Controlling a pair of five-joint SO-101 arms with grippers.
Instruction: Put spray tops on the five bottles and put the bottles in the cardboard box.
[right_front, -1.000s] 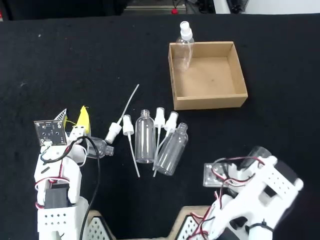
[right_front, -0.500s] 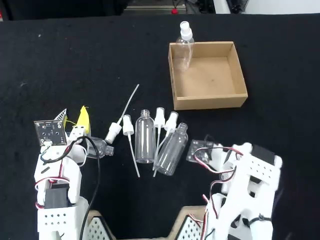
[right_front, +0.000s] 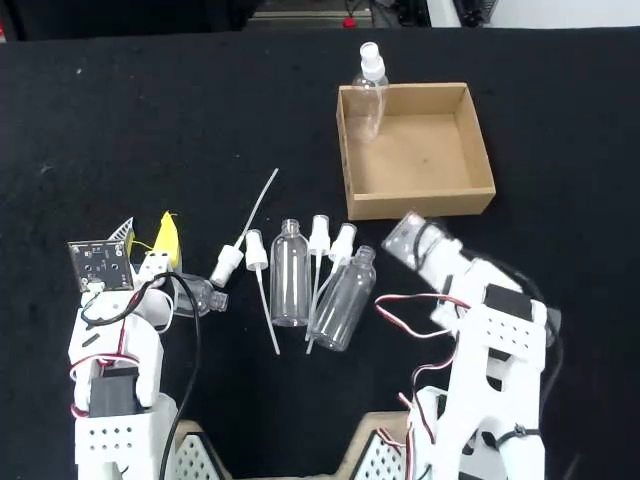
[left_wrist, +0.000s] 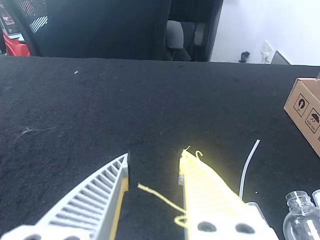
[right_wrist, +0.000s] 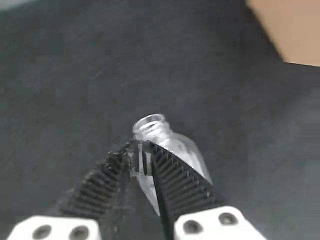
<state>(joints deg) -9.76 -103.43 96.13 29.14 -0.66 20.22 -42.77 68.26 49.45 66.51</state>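
The right pincer (right_wrist: 140, 151) has its black fingers drawn almost together, with only a sliver between the tips, and it grips nothing. Just past those tips, partly covered by them, lies an uncapped bottle (right_wrist: 186, 152) with its open neck pointing away from the pincer. Its lower body is hidden behind the fingers. Farther beyond the pincer, a corner of the cardboard box (right_wrist: 292, 27) is cut off at the edge. From above, this pincer is hidden under the right arm (right_front: 495, 340) and its wrist board, which sits just beside the neck of the slanted bottle (right_front: 345, 298). The black fingers cannot be made out there against the black counter (right_front: 150, 120).

The left pincer (left_wrist: 154, 156) stands wide, one finger white and one yellow, with bare counter between them. On its yellow-finger side lie a thin white tube (left_wrist: 248, 165) and the neck of a small bottle (left_wrist: 300, 215), cut off at the edge. From above, another small bottle lies just beside the left arm, partly under a black cable (right_front: 190, 340).

Between the two pincers lie two long-tubed spray tops (right_front: 227, 262), a straight bottle (right_front: 290, 275) and two more tops (right_front: 319, 235) whose tubes run under the bottles. Well ahead of the right pincer, a capped bottle (right_front: 368, 95) stands in the box's far corner, its spray head above the rim.
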